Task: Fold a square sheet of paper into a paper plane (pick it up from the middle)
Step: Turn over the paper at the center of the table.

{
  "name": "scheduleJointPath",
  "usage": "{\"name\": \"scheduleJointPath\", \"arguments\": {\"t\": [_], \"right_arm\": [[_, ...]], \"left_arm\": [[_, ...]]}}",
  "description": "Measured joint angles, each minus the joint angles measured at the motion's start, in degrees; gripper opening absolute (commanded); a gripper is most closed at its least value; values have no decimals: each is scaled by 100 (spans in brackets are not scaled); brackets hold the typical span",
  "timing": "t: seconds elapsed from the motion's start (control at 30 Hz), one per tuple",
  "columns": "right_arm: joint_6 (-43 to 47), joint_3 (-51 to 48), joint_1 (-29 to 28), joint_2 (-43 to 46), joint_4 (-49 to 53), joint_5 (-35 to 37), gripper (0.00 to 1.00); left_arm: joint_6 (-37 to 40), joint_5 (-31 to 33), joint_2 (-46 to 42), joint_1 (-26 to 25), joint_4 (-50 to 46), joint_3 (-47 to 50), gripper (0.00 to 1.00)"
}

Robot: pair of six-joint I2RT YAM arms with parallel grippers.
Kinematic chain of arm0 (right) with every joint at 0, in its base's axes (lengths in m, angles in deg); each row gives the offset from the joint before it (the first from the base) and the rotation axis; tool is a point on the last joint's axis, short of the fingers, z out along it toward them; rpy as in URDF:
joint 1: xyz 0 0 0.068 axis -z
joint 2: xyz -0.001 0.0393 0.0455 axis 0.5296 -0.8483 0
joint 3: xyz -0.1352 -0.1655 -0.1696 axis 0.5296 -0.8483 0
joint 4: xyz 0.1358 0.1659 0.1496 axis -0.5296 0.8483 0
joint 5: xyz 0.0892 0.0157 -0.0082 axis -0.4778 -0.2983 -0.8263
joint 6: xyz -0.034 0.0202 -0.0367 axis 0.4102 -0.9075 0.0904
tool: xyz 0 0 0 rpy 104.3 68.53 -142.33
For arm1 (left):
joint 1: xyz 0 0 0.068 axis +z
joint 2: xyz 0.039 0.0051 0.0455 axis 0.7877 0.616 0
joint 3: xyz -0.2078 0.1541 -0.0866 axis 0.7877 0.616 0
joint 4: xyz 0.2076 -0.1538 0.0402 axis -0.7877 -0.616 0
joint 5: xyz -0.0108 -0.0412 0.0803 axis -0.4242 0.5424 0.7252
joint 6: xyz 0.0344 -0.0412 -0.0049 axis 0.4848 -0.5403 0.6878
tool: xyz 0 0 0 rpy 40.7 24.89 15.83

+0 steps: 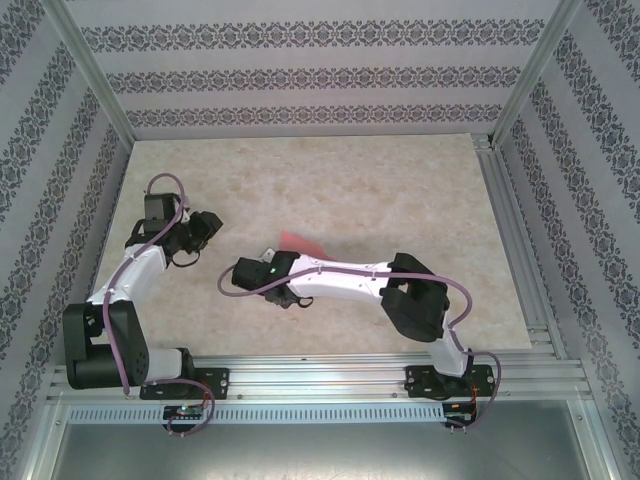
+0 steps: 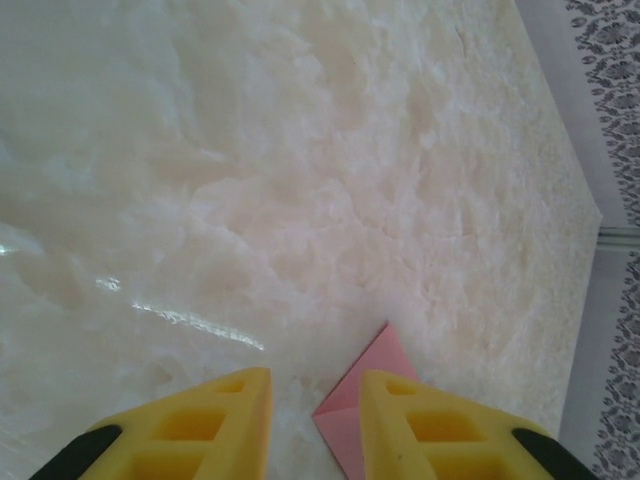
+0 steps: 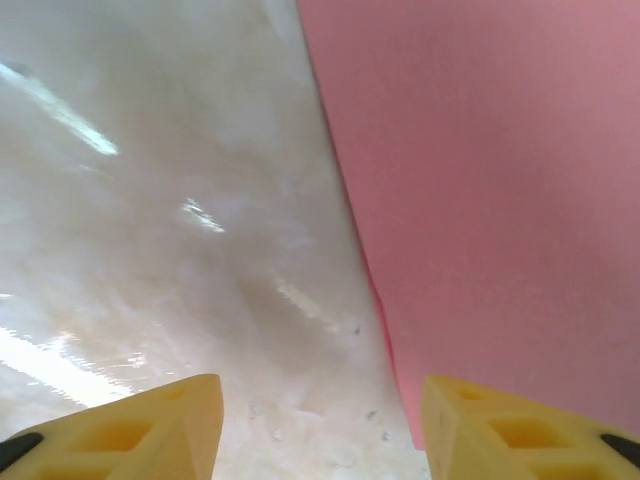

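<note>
Left of centre in the overhead view: left gripper (image 1: 203,236), poised over the marbled table (image 1: 400,200), well apart from the paper; in its wrist view, yellow fingers (image 2: 220,420) at the bottom edge, parted a little (image 2: 315,400), table and a pink corner of the paper in the gap, nothing grasped; released, though not wide.

Just right of that, near the middle of the overhead frame: right gripper (image 1: 238,277), stretched leftward across the table on its white forearm, low over the surface; in its wrist view, fingers (image 3: 150,430) set wide apart at the lower corners (image 3: 320,400); released, nothing pinched between them; only glossy table (image 3: 150,200) and the paper's near edge in the gap.

Further right, at frame centre: pink-red paper (image 1: 300,243), flat on the table, mostly hidden beneath the right forearm, one pointed piece peeking out above it; shape as a whole impossible to tell from there.

In the left wrist view, lower right of centre: a pointed pink corner (image 2: 365,385) just beside the right-hand finger, partly behind it.

In the right wrist view, upper right: plain pink surface (image 3: 480,200), its long straight edge slanting from top centre down toward the right-hand finger.
</note>
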State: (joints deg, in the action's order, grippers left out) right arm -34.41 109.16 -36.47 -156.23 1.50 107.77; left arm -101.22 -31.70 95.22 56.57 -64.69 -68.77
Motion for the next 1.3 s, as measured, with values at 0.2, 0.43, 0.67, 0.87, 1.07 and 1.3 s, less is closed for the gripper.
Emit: {"name": "scheduleJointPath", "arguments": {"t": [0.2, 0.43, 0.67, 0.87, 1.07, 1.3], "right_arm": [[-461, -2288, 896, 2568, -1434, -918, 60], [-920, -4612, 3106, 4310, -3300, -2804, 73], [-833, -4962, 3451, 4013, -4024, -4181, 68], [-544, -4505, 3558, 2789, -4393, -4859, 43], [-391, -4317, 3593, 2194, -4516, -4999, 19], [-474, -4345, 3552, 1851, -4631, -5047, 23]], "left_arm": [[31, -470, -33, -498, 142, 127, 34], [136, -706, 382, -2151, 382, 83, 32], [149, -726, 1416, -2955, 592, -168, 29], [127, -723, 2238, -3206, 798, -791, 27], [140, -595, 2756, -3248, 796, -1147, 26], [330, -518, 3101, -3250, 455, -1665, 26]]}}
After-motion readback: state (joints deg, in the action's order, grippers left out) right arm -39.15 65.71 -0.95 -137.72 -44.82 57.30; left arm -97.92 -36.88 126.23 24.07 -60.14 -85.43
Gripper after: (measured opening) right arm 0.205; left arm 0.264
